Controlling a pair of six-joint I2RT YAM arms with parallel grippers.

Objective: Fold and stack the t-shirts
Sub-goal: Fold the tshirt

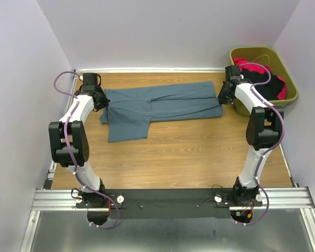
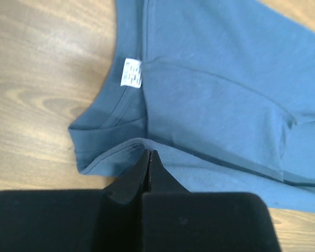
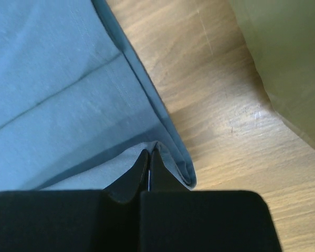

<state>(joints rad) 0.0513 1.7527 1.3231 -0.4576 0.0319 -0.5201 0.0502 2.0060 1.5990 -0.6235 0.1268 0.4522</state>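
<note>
Two tools [image 2: 149, 153] [image 3: 149, 152] pinching one blue t-shirt [image 1: 163, 105], one bin [image 1: 256, 50]

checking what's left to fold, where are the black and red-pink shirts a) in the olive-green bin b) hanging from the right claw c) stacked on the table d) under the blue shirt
a, the black shirt and red-pink shirt lie bunched inside the olive-green bin at the far right; only the slate-blue t-shirt lies on the table
</note>
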